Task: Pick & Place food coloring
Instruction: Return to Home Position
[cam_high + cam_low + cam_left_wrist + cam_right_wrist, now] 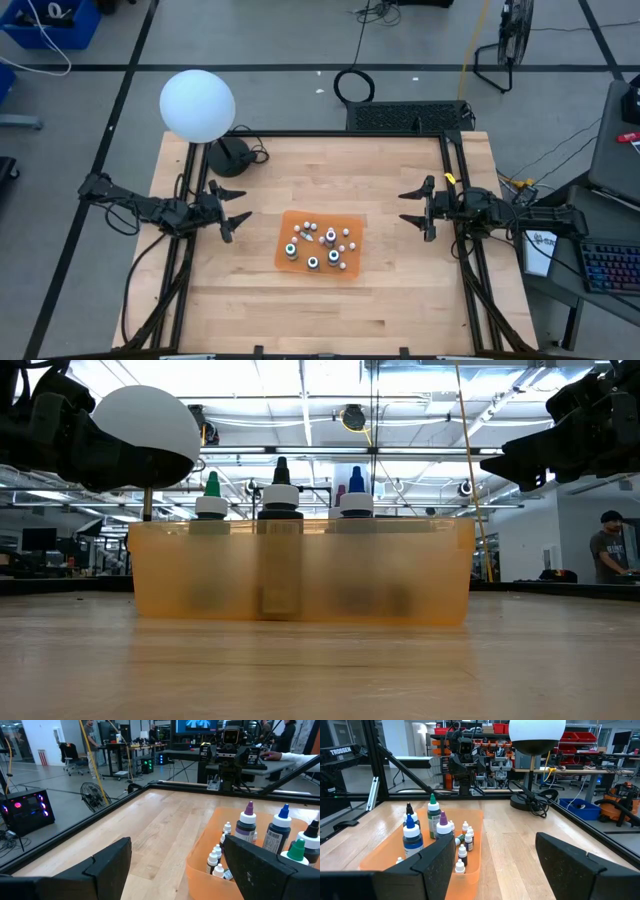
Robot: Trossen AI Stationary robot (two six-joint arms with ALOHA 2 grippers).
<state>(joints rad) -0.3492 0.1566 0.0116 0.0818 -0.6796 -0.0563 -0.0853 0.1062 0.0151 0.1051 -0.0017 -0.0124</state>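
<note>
The food coloring bottles stand in a translucent orange tray point(296, 220) at the table's middle. Several tiny white-topped bottles point(311, 227) stand among larger dark bottles with coloured tops point(292, 250). The low view shows the tray's near wall point(300, 570) and the green, black and blue tops point(280, 490) above it. My left gripper point(240, 208) is open and empty, above the table to the tray's left; the tray shows in its wrist view point(200, 865). My right gripper point(405, 207) is open and empty, to the tray's right, facing it point(502, 870).
A white globe lamp point(197, 105) on a black base point(230, 155) stands at the table's far left corner. Black frame rails point(455, 200) run along the table's edges. Bare wood lies between each gripper and the tray. A person point(605, 545) stands in the room beyond.
</note>
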